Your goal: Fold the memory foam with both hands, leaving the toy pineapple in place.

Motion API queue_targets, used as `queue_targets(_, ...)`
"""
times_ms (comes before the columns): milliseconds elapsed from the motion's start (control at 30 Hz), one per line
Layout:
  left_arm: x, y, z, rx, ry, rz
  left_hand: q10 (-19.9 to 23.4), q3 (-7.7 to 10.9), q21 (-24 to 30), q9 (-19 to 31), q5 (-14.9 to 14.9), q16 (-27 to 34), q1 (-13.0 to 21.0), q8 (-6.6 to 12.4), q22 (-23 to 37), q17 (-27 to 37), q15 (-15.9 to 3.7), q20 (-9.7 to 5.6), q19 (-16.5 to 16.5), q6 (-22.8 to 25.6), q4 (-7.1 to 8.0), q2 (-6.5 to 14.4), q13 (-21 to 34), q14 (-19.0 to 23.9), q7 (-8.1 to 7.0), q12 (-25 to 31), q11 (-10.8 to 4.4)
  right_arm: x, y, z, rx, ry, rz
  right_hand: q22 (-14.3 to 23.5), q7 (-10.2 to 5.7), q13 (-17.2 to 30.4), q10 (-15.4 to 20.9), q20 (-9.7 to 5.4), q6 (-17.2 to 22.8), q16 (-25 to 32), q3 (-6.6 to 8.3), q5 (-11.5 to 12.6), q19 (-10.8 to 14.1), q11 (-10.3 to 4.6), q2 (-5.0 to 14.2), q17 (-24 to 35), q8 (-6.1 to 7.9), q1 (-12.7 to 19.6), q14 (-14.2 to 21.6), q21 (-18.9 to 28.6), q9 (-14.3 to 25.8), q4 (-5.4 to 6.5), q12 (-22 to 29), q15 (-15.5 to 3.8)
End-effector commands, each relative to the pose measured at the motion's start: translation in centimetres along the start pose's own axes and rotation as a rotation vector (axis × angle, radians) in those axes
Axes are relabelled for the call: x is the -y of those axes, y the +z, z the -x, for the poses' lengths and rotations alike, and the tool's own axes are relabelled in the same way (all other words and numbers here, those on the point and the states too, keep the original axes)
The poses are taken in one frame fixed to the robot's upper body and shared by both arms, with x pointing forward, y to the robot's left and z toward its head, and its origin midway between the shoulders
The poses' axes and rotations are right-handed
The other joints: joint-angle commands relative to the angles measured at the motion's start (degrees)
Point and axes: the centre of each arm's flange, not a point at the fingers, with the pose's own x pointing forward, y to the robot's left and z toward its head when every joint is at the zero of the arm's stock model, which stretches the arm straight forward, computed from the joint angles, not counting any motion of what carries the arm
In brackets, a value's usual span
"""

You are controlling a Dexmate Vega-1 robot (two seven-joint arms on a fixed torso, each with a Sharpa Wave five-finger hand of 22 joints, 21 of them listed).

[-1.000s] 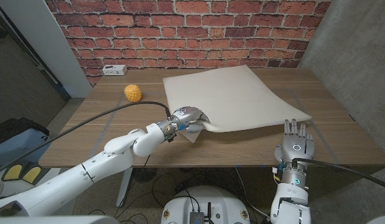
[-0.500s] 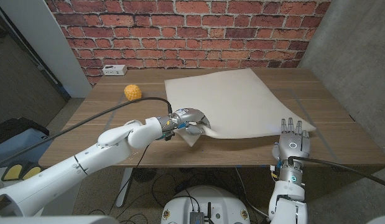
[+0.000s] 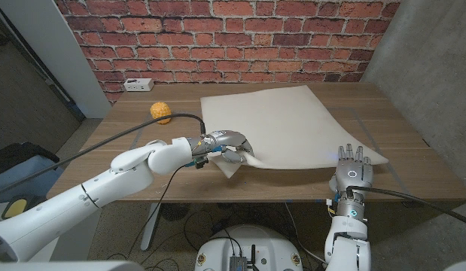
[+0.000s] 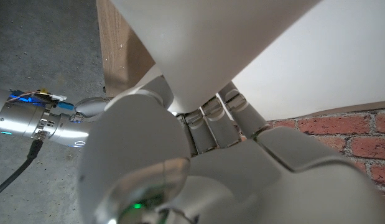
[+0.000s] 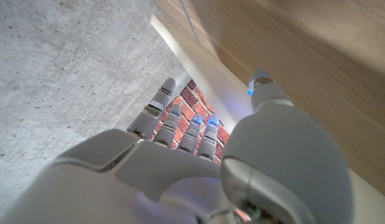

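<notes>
A cream sheet of memory foam (image 3: 281, 124) lies across the middle and right of the wooden table (image 3: 142, 162). My left hand (image 3: 226, 145) grips its near left corner, which is lifted and creased; the foam (image 4: 285, 56) runs over my curled fingers (image 4: 220, 121) in the left wrist view. My right hand (image 3: 352, 171) stands open at the table's front edge, fingers up, just short of the foam's near right corner. Its fingers (image 5: 180, 127) are spread in the right wrist view, beside the foam edge (image 5: 198, 68). The yellow toy pineapple (image 3: 161, 112) sits on the table left of the foam.
A white power strip (image 3: 138, 84) lies at the table's back left corner by the brick wall. Bare wood shows left of the pineapple and along the front edge. A concrete wall stands to the right.
My left hand has drawn the foam's gripped corner slightly toward the table's front edge and the sheet has shifted with it. My right hand has moved a little to the left.
</notes>
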Motion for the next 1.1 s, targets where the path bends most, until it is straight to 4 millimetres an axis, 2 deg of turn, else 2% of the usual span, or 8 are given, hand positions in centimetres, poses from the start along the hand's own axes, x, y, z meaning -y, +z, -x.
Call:
queue_targets(33, -1.0, 0.2, 0.8, 0.023, -0.049, 0.032, 0.61, 0.77, 0.61, 0.61, 0.66, 0.36, -1.73, 0.69, 0.21, 0.21, -0.94, -1.63, -0.67, 0.74, 1.04, 2.46, 2.7, 0.21, -0.19, 0.47, -1.22, -0.2, 0.1, -0.7, 0.004, -0.011, -0.001, 0.17, -0.49, 0.05, 4.11, -0.24, 6.51, 0.74, 0.94, 0.39, 1.3, -1.05, 0.61, -0.1, 1.46, 1.13, 2.15, 0.62, -0.02, 0.1, 0.75, -7.14)
queue_targets(133, -1.2, -0.1, 1.3, 0.015, -0.036, 0.041, 0.48, 0.58, 0.47, 1.02, 0.8, 0.26, -1.82, 0.98, 0.2, 0.21, -0.93, -1.55, -1.77, 0.63, 1.1, 2.34, 3.07, -0.17, -0.35, 0.42, -1.35, -0.3, 0.1, -0.9, -0.002, -0.008, 0.011, 0.16, -0.19, -0.01, 9.51, -0.5, 15.59, 1.0, 1.71, 0.38, 2.1, -1.37, 1.13, -0.27, 3.07, 1.8, 4.31, 0.67, -0.09, 0.15, 1.33, -7.93)
queue_targets(333, -1.9, -0.4, 2.7, -0.006, -0.008, 0.054, 0.34, 0.29, -0.04, 1.69, 1.06, 0.11, -1.94, 1.5, 0.19, 0.21, -0.89, -1.02, -4.34, 0.56, 1.25, 2.33, 3.66, -0.93, -0.69, 0.32, -1.27, -0.4, -0.5, -1.3, -0.027, 0.0, 0.015, 0.16, 1.66, 0.02, 16.57, -0.53, 24.07, 1.87, 2.62, 0.04, 3.4, -1.92, 1.75, -0.43, 4.11, 2.69, 8.3, 0.9, -0.18, 0.08, 2.39, -9.43)
queue_targets(467, -2.1, -1.0, 3.7, -0.075, 0.026, 0.021, 0.19, 0.22, 0.03, 1.92, 1.16, 0.13, -1.95, 1.7, 0.18, 0.23, -0.94, -0.96, -4.59, 0.56, 1.3, 2.4, 3.85, -1.05, -0.77, 0.23, -1.16, -0.5, -1.0, -1.4, -0.046, 0.003, 0.016, 0.17, 2.55, 0.09, 20.83, -0.58, 28.67, 2.21, 3.31, -0.3, 4.47, -1.43, 1.99, -0.54, 4.47, 3.1, 10.93, 1.13, -0.2, 0.1, 2.85, -9.89)
queue_targets(667, -2.5, -2.4, 5.4, -0.222, 0.103, -0.035, 0.17, 0.16, 0.16, 2.16, 1.29, 0.16, -1.9, 1.85, 0.16, 0.25, -0.98, -0.93, -4.82, 0.38, 1.31, 2.45, 4.11, -1.22, -0.81, 0.19, -1.02, -0.4, -1.7, -1.3, -0.071, 0.007, 0.012, 0.18, 3.12, 0.14, 22.98, -0.73, 31.03, 2.4, 3.8, -0.55, 4.94, -1.57, 2.18, -0.55, 4.52, 3.44, 12.54, 1.18, -0.2, 0.04, 2.87, -10.14)
queue_targets(800, -2.7, -3.6, 6.6, -0.318, 0.161, -0.048, 0.15, 0.12, 0.22, 2.28, 1.38, 0.17, -1.84, 1.9, 0.16, 0.27, -1.01, -0.96, -5.07, 0.19, 1.3, 2.51, 4.28, -1.35, -0.92, 0.15, -1.03, -0.1, -2.1, -1.1, -0.086, 0.02, -0.011, 0.21, 3.62, 0.21, 27.34, -0.98, 37.09, 3.17, 4.24, -1.31, 5.37, -2.18, 4.31, 0.01, 5.53, 5.65, 14.26, 1.18, -0.07, -0.3, 3.2, -10.55)
queue_targets(900, -2.8, -4.5, 7.2, -0.359, 0.2, -0.032, 0.09, 0.11, 0.33, 2.42, 1.47, 0.21, -1.78, 2.0, 0.15, 0.29, -1.01, -0.89, -5.2, 0.06, 1.3, 2.59, 4.45, -1.4, -0.82, 0.09, -1.14, 0.4, -2.5, -0.7, -0.101, 0.032, -0.031, 0.25, 4.23, 0.25, 29.43, -1.17, 40.0, 4.03, 3.8, -2.2, 5.29, -2.33, 5.74, 0.55, 5.97, 6.86, 15.43, 1.1, 0.08, -0.31, 3.17, -10.73)
queue_targets(1100, -2.4, -5.6, 7.9, -0.376, 0.276, 0.03, -0.04, 0.22, 0.58, 2.4, 1.57, 0.27, -1.49, 1.89, 0.16, 0.31, -1.06, -0.83, -5.29, -0.44, 1.17, 2.82, 4.71, -1.49, -0.55, -0.03, -1.28, 1.4, -3.2, 0.5, -0.131, 0.023, -0.095, 0.25, 4.82, 0.29, 31.2, -0.85, 41.82, 4.79, 3.13, -2.93, 5.62, -2.19, 6.26, 0.94, 6.12, 7.67, 16.5, 1.19, 0.13, -0.36, 3.18, -10.7)
